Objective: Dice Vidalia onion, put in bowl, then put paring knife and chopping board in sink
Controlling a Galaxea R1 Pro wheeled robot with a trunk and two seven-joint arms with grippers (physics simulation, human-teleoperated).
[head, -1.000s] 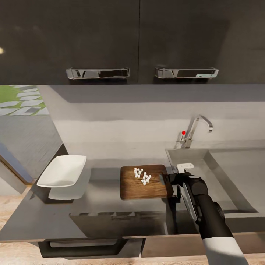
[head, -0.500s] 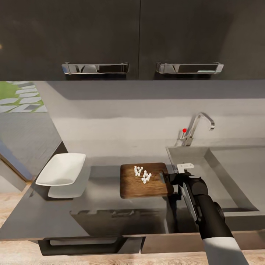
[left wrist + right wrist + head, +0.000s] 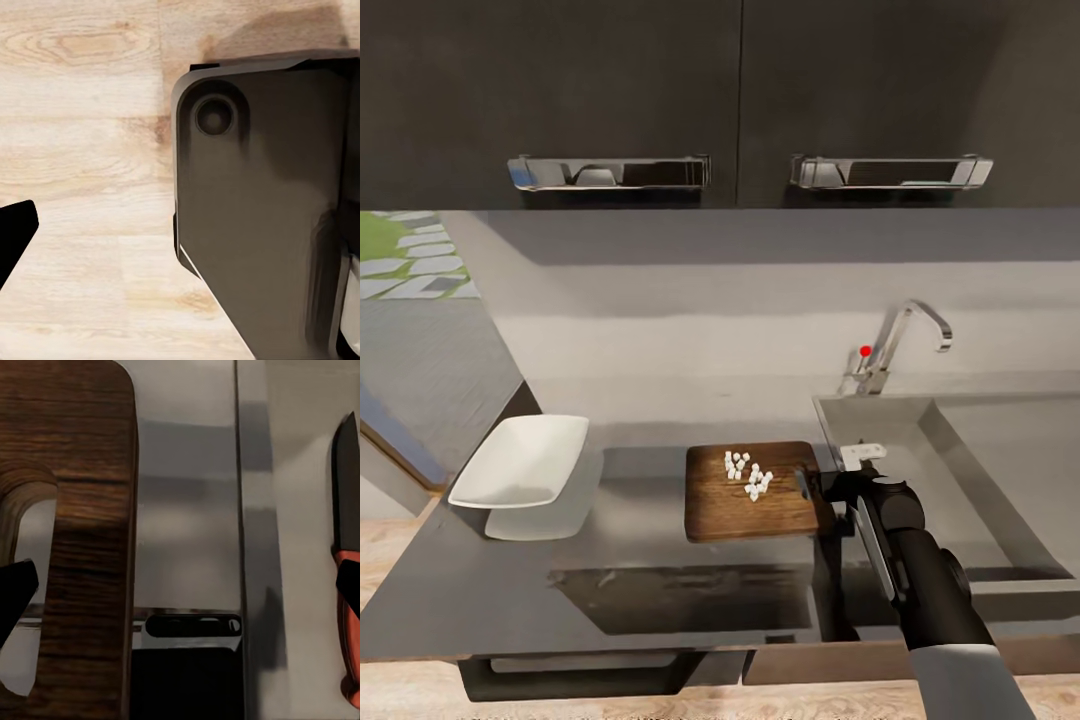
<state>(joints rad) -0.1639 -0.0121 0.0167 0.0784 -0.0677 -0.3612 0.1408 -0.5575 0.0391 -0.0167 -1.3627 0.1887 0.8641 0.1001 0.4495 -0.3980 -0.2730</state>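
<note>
Onion, diced: small white cubes (image 3: 748, 476) heaped on the chopping board (image 3: 752, 492), centre of the head view, not yet in the bowl.

Chopping board: flat on the worktop (image 3: 610, 560), its slotted end beside the sink (image 3: 980, 480). Right wrist view shows the handle slot (image 3: 30, 585) at left of frame.

Bowl (image 3: 520, 460): white, empty, left of centre, well apart from the board.

Paring knife (image 3: 346, 562): right edge of the right wrist view, dark blade and orange handle; whether it is held or lying loose cannot be told.

Right tool (image 3: 840, 490): just beside the board's slotted end; spread or pressed together cannot be told.

Left tool (image 3: 11, 236): one dark fingertip over wooden floor; state cannot be told.

Change over the last second: the whole view has shifted, cabinet handles (image 3: 610, 172) higher and wider, so the camera moved; board, bowl and arm keep their relations. Judgement: no progress yet on transferring the onion.
</note>
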